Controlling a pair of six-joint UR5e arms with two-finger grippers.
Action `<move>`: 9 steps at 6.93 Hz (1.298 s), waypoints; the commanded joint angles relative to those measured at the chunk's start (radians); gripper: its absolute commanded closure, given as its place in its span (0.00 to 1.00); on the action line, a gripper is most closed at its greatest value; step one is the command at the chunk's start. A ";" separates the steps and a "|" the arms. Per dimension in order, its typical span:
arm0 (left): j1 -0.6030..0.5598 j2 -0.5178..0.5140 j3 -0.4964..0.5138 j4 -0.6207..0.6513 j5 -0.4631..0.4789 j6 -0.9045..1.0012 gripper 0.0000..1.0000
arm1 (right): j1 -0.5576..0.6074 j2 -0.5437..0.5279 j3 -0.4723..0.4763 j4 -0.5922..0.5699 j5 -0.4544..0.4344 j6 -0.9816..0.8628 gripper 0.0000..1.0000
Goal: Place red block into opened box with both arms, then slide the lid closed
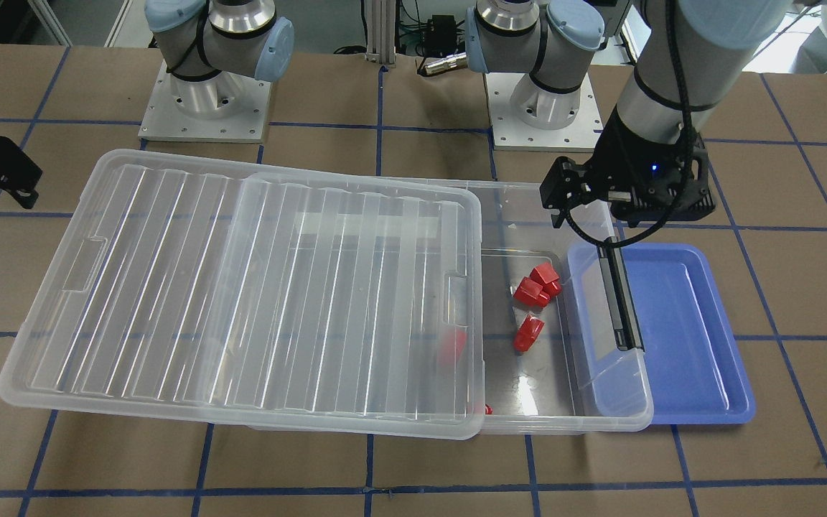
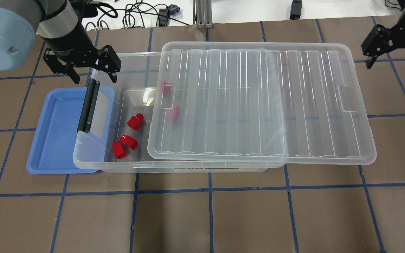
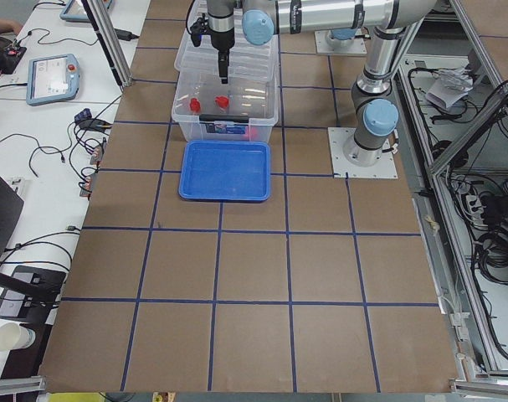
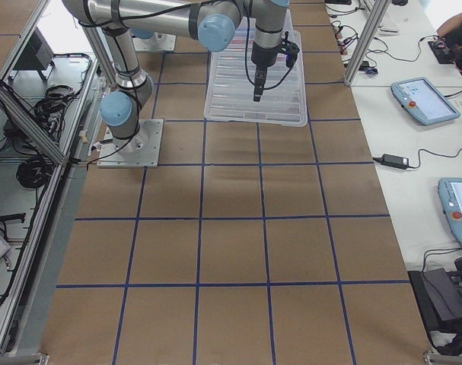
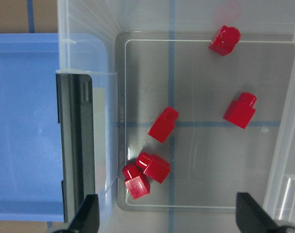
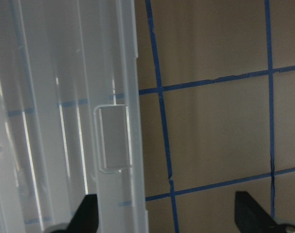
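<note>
While both pairs of jaws stand wide apart and hold nothing, the left gripper (image 2: 95,75) hangs above the uncovered end of the box (image 2: 188,169), close to the black clasp (image 2: 88,105). One red block (image 5: 163,124) lies on the box floor beneath that gripper. Four more lie around it, two of them under the lid (image 2: 258,105). The lid covers most of the box and overhangs its opposite end. There the right gripper (image 2: 391,63) hangs clear of the box, over the desk (image 2: 223,218). A blue tray (image 2: 58,140) lies at the box's clasp end.
</note>
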 commanded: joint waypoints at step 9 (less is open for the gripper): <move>-0.009 0.044 0.015 -0.006 -0.016 0.010 0.00 | -0.103 0.113 0.210 -0.232 0.014 -0.153 0.00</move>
